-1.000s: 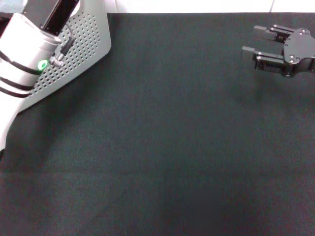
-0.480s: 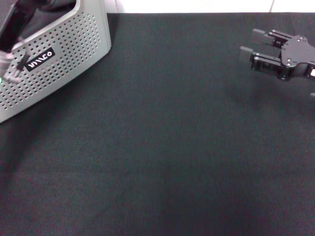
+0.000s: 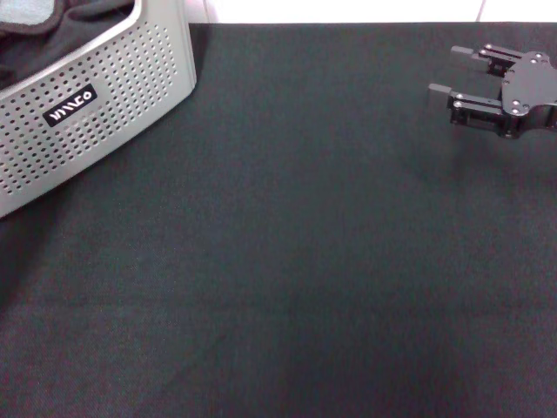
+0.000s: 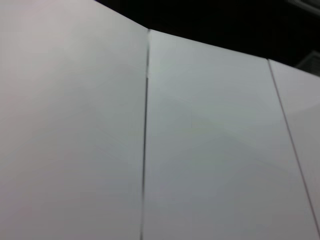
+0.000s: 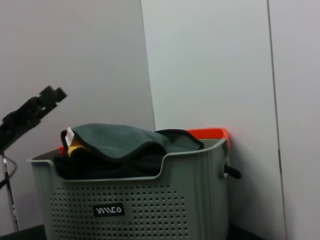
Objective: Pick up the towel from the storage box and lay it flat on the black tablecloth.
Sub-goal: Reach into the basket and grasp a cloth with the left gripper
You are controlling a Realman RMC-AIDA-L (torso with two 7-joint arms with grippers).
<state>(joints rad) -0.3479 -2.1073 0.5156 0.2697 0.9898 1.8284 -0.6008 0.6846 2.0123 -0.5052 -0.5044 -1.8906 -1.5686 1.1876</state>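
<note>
Surface: black tablecloth (image 3: pixel 287 244) spreads wide under my right pincer (image 3: pixel 444 83), bare where the towel is meant to lie.
Wall: pale panels behind everything; my left wrist view shows only these.
Right pincer: mine hangs above the cloth's far right part, fingers spread wide, holding nothing. I judge it waits off to the side so the middle stays free for laying.
Storage box: storage box (image 3: pixel 96 113) stands well away across the cloth from my right pincer, straight ahead of its fingertips, logo plate (image 5: pixel 108 210) facing me.
Towel: towel (image 5: pixel 130 140) sits heaped in the box, grey back up, white label (image 5: pixel 69 135) and a slip of yellow at one edge, an orange strip at the far rim. Not yet lifted.
Left pincer: left pincer (image 5: pixel 35 110) shows only from my right wrist, raised beside the box; I cannot tell its fingers' state. Likely placed there to reach in.
Next: a grasp on the folded top edge, I'd judge.
</note>
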